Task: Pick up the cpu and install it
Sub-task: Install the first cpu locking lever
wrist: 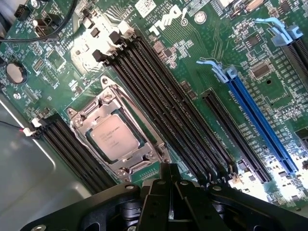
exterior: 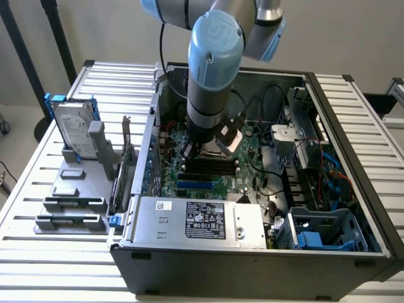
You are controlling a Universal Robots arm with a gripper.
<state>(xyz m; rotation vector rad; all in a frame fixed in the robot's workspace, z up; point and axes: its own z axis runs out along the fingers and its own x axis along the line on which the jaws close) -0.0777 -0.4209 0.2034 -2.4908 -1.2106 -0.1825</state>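
Pincer (wrist: 169, 202) pressed together, empty | above motherboard (wrist: 226, 43) | cpu (wrist: 114, 138) seated in socket (wrist: 118, 132)

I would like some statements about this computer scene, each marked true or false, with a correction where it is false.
1. The cpu lies in its socket on the motherboard. True.
2. The gripper holds the cpu. False: its fingers are shut on nothing, and the cpu sits apart from them in the socket.
3. The hard drive stands outside the case, on the exterior view's left. True.
4. The arm is over the hard drive. False: it reaches down into the open case, above the motherboard.
5. The long slot on the motherboard is red. False: it is blue.
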